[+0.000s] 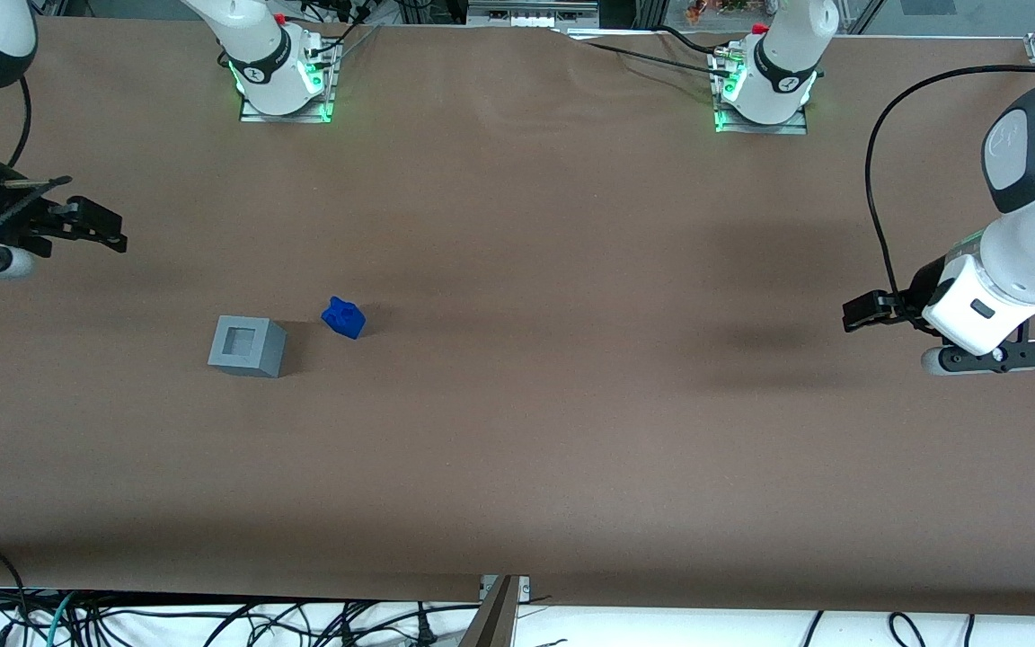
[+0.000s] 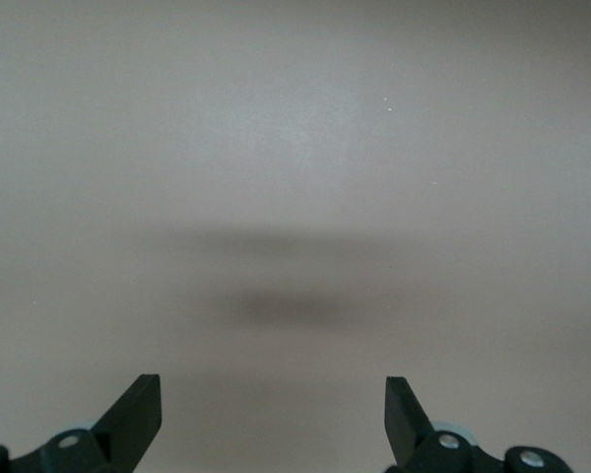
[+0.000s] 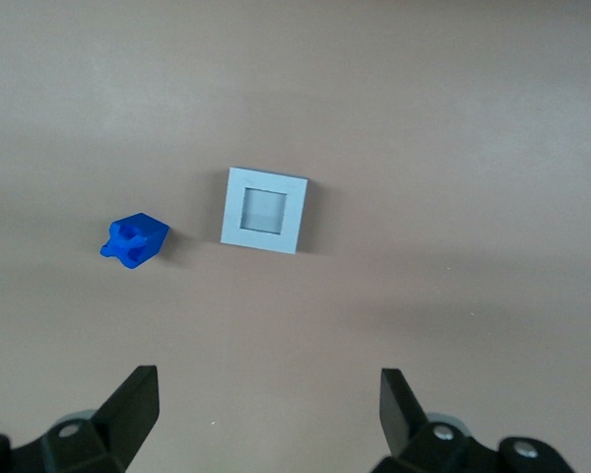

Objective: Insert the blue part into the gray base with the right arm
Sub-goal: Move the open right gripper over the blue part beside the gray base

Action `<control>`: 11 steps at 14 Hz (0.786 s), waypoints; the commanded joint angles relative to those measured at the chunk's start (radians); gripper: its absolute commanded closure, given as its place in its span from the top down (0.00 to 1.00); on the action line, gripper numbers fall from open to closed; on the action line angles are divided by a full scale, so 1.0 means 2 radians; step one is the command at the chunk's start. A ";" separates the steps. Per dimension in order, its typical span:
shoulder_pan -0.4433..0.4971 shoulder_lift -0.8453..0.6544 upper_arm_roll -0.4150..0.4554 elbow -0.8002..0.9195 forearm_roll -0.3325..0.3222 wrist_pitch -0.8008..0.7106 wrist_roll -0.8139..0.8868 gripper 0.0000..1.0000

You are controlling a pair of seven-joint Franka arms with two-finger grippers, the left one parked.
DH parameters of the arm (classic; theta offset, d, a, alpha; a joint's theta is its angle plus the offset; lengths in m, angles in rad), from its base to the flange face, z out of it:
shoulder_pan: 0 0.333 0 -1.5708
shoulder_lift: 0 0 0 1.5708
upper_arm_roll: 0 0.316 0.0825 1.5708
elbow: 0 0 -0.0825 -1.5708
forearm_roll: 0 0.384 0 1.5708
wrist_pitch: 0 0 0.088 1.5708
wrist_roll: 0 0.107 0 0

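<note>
The blue part (image 1: 343, 317) lies on the brown table, apart from the gray base (image 1: 246, 346), beside it toward the parked arm's end and a little farther from the front camera. The base stands upright with its square socket facing up and empty. My right gripper (image 1: 113, 229) hangs above the table toward the working arm's end, farther from the front camera than both things and touching neither. It is open and empty. The right wrist view shows the blue part (image 3: 134, 240) and the gray base (image 3: 264, 210) ahead of the open gripper (image 3: 266, 379), with bare table between the fingers.
The two arm mounts (image 1: 287, 108) (image 1: 762, 117) stand at the table's edge farthest from the front camera. Loose cables (image 1: 212, 620) hang below the table's near edge. The brown table cloth (image 1: 571, 404) stretches toward the parked arm's end.
</note>
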 commanded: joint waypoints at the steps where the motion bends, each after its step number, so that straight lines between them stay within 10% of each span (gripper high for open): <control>1: 0.002 0.014 0.030 -0.021 -0.002 0.034 0.046 1.00; 11: 0.062 0.045 0.068 -0.203 0.005 0.270 0.218 1.00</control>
